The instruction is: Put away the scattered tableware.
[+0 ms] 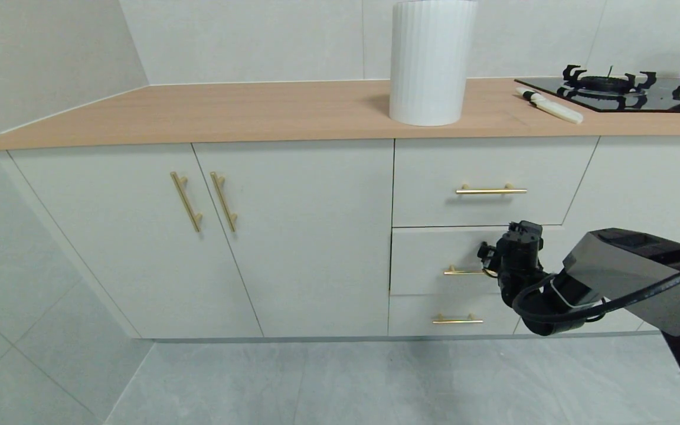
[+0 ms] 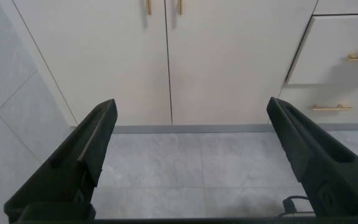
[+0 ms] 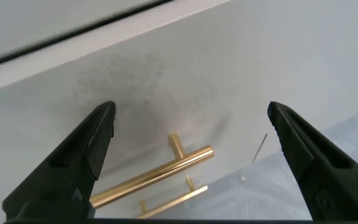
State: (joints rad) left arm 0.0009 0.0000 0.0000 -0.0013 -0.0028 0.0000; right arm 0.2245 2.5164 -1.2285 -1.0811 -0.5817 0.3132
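We have the right arm (image 1: 629,277) stretched low and forward, with the right gripper (image 3: 189,124) at the right end of the middle drawer handle (image 1: 461,271); we can't confirm contact. The left gripper (image 2: 191,115) hangs over the floor (image 2: 185,168), facing the double doors (image 2: 166,56). On the countertop (image 1: 228,112): white ribbed cylinder (image 1: 430,62) mid-depth, hob (image 1: 623,94) at the right end, white knife (image 1: 549,106) lying just beside the hob's front left corner. Fingers on both grippers are wide apart, holding nothing.
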